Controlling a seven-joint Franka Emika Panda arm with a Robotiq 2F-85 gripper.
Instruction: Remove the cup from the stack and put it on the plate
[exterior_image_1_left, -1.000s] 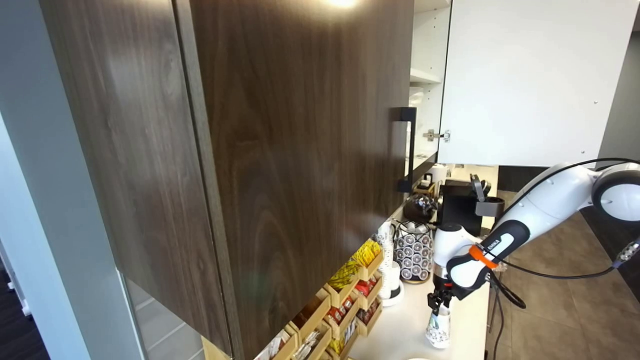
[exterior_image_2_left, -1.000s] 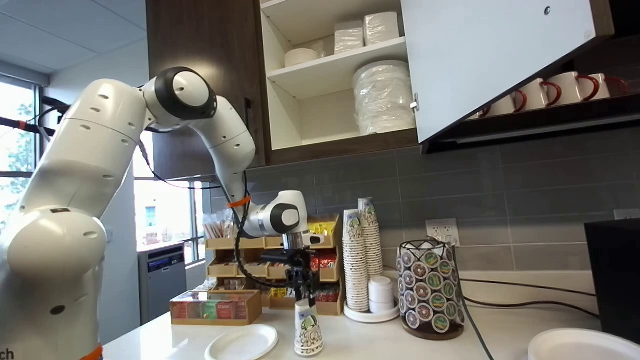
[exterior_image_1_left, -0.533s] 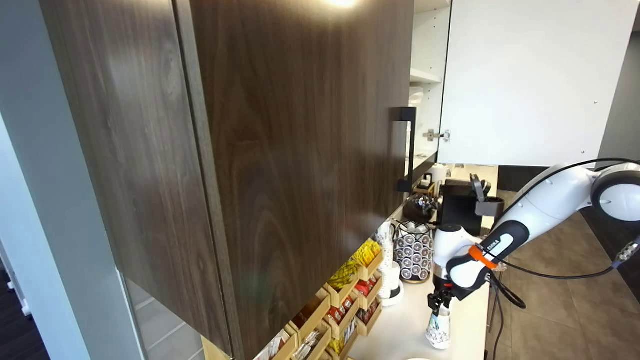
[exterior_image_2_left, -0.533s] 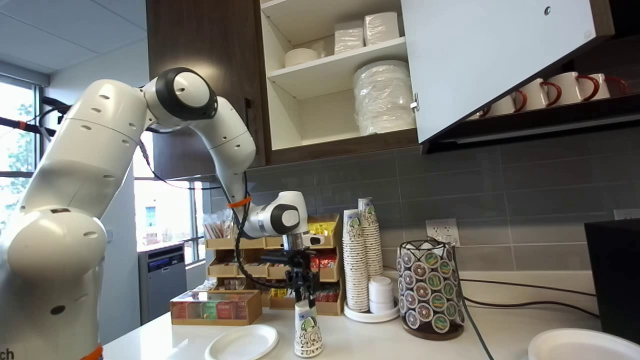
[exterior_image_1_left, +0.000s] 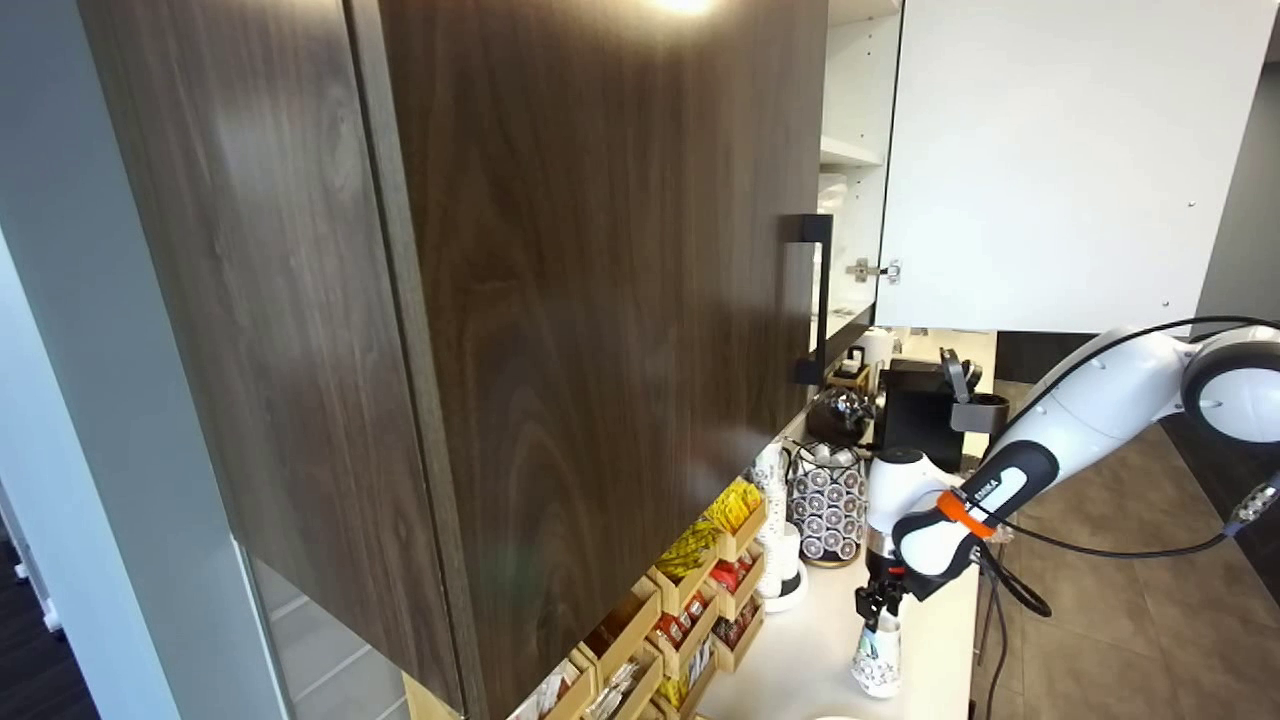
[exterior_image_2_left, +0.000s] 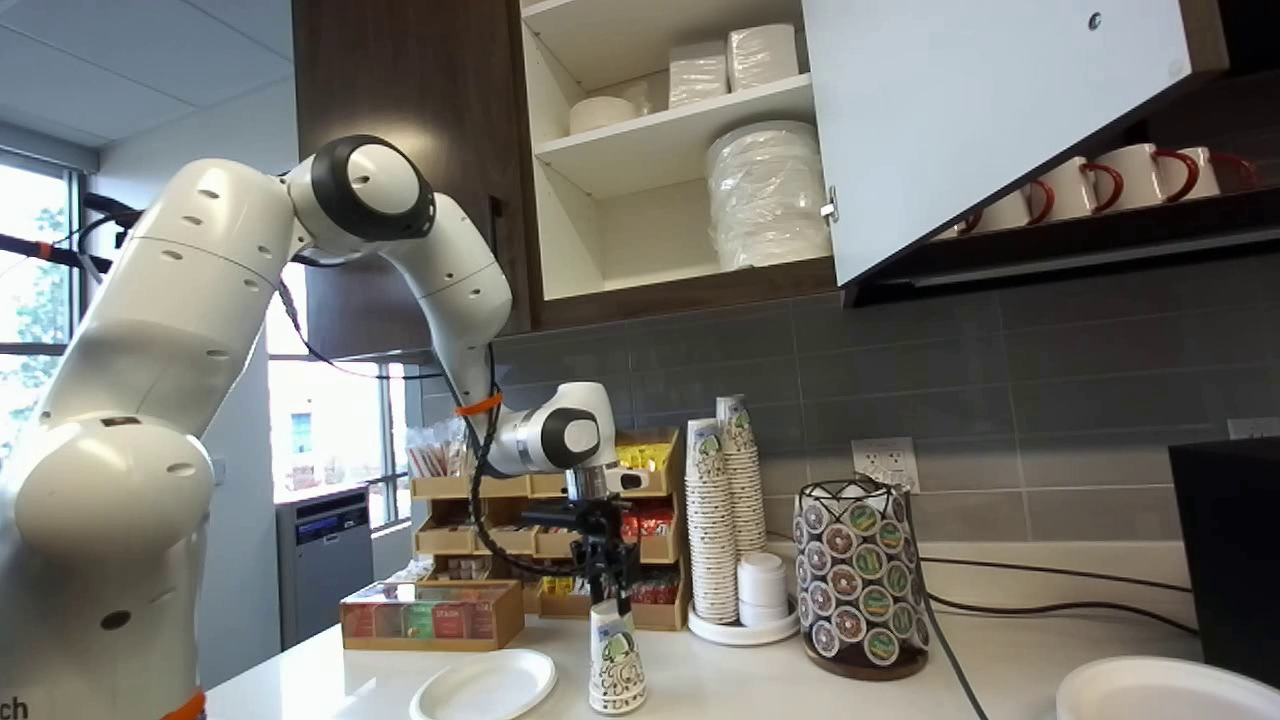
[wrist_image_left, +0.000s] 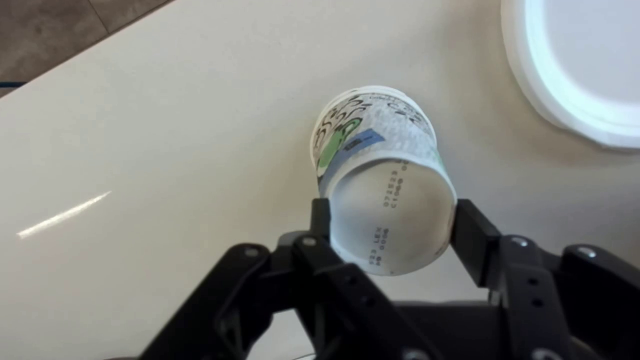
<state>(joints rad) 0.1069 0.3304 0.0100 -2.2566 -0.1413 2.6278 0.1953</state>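
Possibly the whole stack (exterior_image_2_left: 617, 703) comes up with the cup (wrist_image_left: 387, 175) if the paper walls stick: they look snugly nested, and we see nothing pinning the lower rims down. Squeezing too hard could buckle the thin wall; too lightly, and we'd expect it to slip, since the claw (wrist_image_left: 392, 227) has only the narrow end. A crooked pull might tip the stack on the counter (wrist_image_left: 175, 150) or drag it toward the plate (exterior_image_2_left: 485, 686), which sits near but apart.

Claw: we read it as clenched on the cup, jaws touching opposite sides of the base. Cup: mouth-down, top of the stack, beside the plate and not yet on it. Looks-wise, we get white paper with dark curls toward the rim, a green shape, a blue patch, and codes printed on the recessed base. Base outline seems a bit squashed, which we put down to the grip. Extra rims show under the patterned wall; we can't count them. Leaning or straight, we'd say about straight.
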